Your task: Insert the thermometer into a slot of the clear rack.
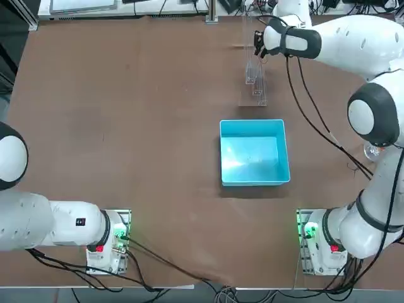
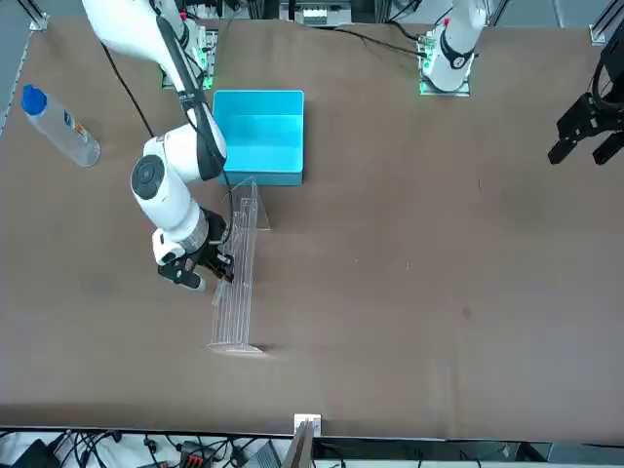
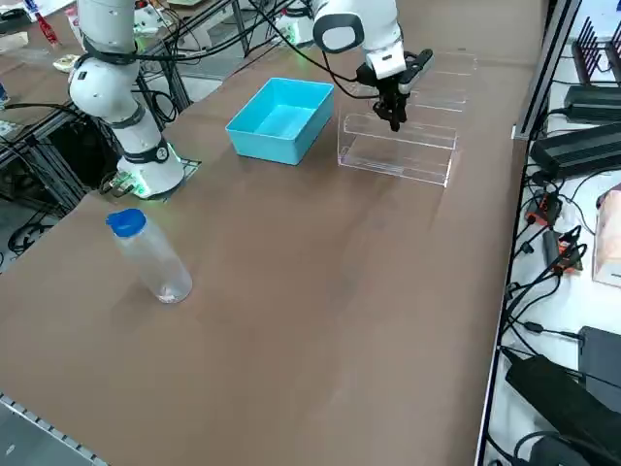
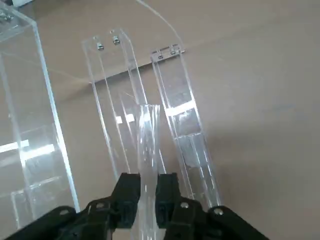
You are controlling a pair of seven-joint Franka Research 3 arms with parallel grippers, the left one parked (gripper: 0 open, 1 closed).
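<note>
The clear rack (image 1: 255, 79) stands at the far side of the table, beyond the blue bin; it also shows in the front view (image 2: 237, 292) and the right side view (image 3: 398, 155). My right gripper (image 1: 258, 48) hovers over the rack's far half, pointing down (image 3: 395, 118). In the wrist view the gripper (image 4: 148, 192) is shut on the thermometer, a thin clear rod sticking out from between the fingers (image 4: 127, 192). The rod's free end lies over the rack's clear rails (image 4: 182, 115); I cannot tell whether it sits in a slot.
A bright blue square bin (image 1: 254, 151) sits just nearer the robot than the rack. A clear bottle with a blue cap (image 3: 150, 257) stands at the table's right side (image 2: 60, 127). The table's far edge runs close behind the rack.
</note>
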